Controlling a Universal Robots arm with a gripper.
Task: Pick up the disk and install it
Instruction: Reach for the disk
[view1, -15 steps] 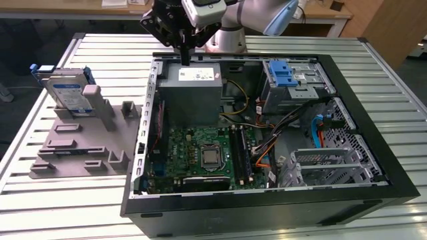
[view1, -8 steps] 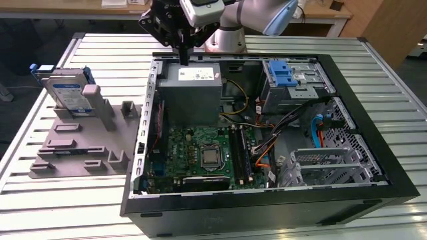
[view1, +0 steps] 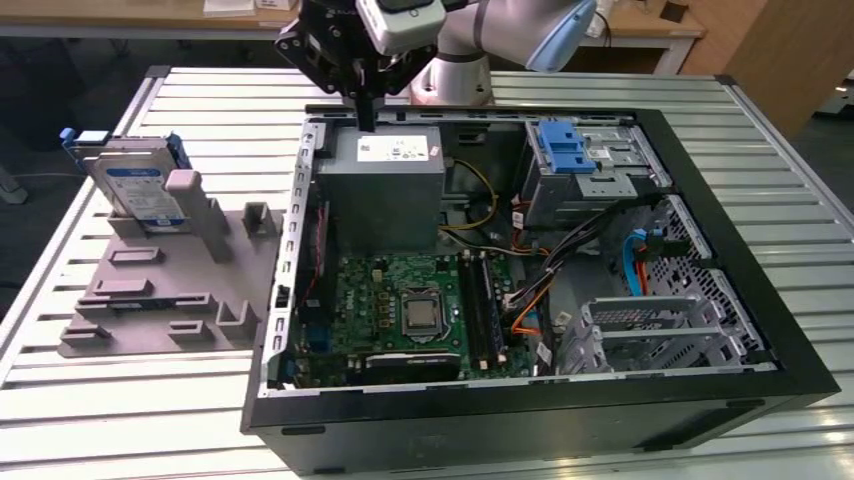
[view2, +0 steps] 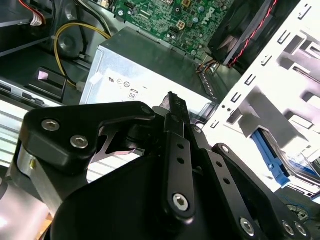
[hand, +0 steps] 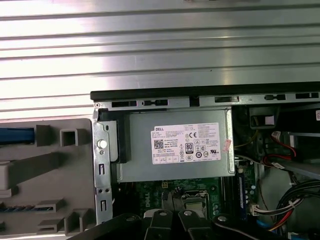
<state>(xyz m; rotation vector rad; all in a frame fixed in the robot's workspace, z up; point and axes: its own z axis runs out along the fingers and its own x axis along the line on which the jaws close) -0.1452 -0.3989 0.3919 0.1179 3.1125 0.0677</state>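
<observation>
While the black gripper (view1: 364, 121), fingers pressed together empty, hangs over the grey metal box (view1: 384, 190), the silver-grey rectangular disk (view1: 139, 188) stands on edge (grey holder (view1: 160, 300)) well off that box to the exterior view's left.

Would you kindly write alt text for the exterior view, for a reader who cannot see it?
The gripper, shut and empty, hangs over the grey power supply box inside an open computer case. The disk stands upright in a grey holder beside the case, at the exterior view's left, on a slatted metal table.
</observation>
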